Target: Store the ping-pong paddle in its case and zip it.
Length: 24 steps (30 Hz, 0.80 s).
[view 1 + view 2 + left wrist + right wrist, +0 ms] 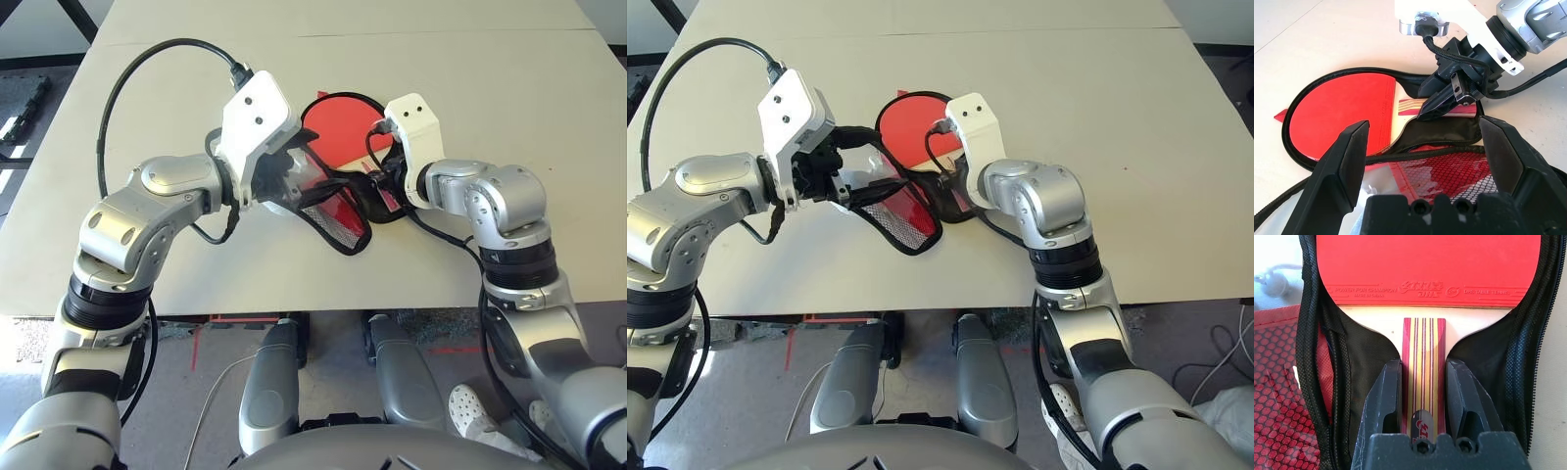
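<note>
The ping-pong paddle (1425, 264) lies with its red face inside the open case (1449, 171), which rests on the table. My right gripper (1424, 367) is shut on the paddle's striped wooden handle (1424, 338), at the narrow end of the case. The case's lid flap with the black mesh pocket (338, 223) is folded out toward the table's near edge. Hovering just above that flap, my left gripper (1423, 126) is open, with its fingers (1352, 147) wide apart and pointing at the handle. The case's black zipper edging (1540, 333) runs round the paddle.
Something white shows through the clear plastic of the case's flap. The pale table (490, 78) stretches bare to the right and behind the case. Its front edge (392, 308) is close below the flap. Black cables loop from both wrists.
</note>
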### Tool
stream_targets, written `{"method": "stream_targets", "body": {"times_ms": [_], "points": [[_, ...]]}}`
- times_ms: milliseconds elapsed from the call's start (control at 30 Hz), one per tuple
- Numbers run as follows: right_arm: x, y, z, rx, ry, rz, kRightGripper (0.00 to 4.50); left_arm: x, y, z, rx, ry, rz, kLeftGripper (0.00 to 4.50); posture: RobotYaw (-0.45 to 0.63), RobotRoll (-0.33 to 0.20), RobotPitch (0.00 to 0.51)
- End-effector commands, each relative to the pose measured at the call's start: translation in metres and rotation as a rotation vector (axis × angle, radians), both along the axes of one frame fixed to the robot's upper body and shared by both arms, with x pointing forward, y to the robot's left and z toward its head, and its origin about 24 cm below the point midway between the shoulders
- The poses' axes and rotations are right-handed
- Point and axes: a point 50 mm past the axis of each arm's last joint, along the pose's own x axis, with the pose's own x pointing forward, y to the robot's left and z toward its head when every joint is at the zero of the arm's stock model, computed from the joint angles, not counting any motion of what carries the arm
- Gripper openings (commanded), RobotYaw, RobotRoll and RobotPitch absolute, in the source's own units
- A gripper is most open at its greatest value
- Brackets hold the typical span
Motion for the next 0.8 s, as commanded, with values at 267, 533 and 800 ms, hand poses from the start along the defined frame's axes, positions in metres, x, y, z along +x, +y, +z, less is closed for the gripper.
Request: {"method": "stream_targets", "body": {"times_ms": [267,533,800], "points": [[-0.005,-0.015,0.009,0.103,0.03,0.041,3.5,-0.004,0.019,0.025,0.043,-0.078,0.03,4.5,0.06,0.0,0.26],[-0.007,-0.058,0.025,0.203,0.038,0.116,4.47,-0.016,0.083,0.046,0.204,-0.091,0.169,4.5,0.1,0.0,0.26],[0.009,-0.078,0.036,0.267,-0.017,0.097,4.47,-0.021,0.119,0.012,0.322,0.035,0.268,4.5,0.12,0.0,0.259]]}}
